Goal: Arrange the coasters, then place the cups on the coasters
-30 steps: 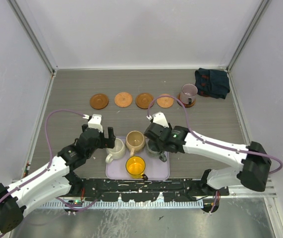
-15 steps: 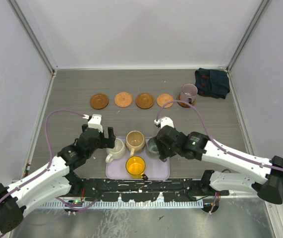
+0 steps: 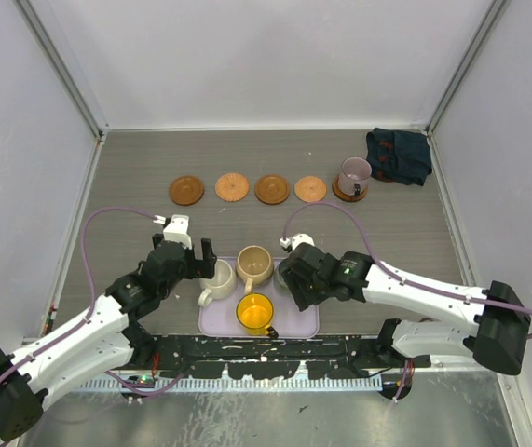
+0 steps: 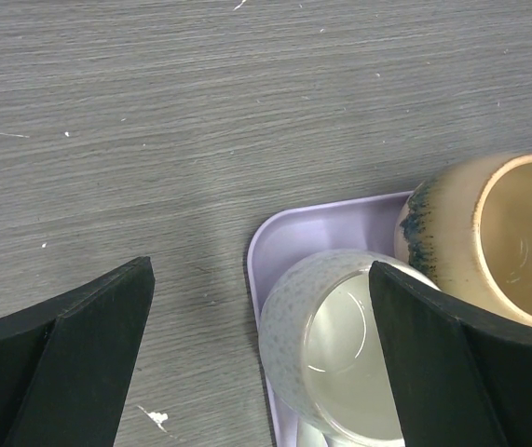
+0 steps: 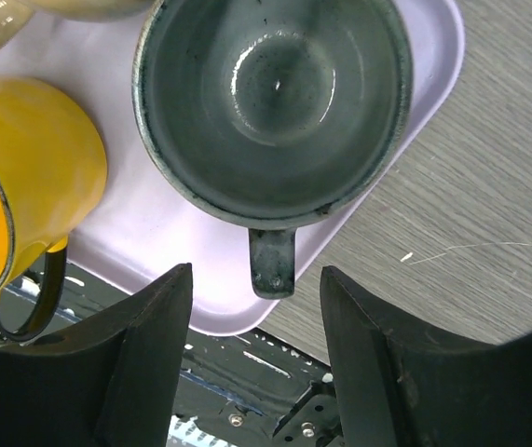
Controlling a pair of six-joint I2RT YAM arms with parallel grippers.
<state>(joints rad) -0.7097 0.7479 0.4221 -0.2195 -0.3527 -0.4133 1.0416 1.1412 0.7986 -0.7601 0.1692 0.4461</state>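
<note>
Four brown-orange coasters lie in a row. On a further coaster stands the mauve cup. The lavender tray holds the cream-white cup, the tan cup and the yellow cup. The grey-green cup is also on the tray, mostly hidden under my right arm in the top view. My right gripper is open, its fingers on either side of that cup's handle with gaps. My left gripper hangs open over the cream-white cup and the tray's corner.
A dark blue cloth lies crumpled in the far right corner next to the mauve cup. White walls close the table on three sides. The tray sits close to the near edge, just ahead of the black base rail.
My right arm has drawn back toward the near edge, its gripper now behind the grey-green cup at the handle. The left arm and all cups have stayed put.
</note>
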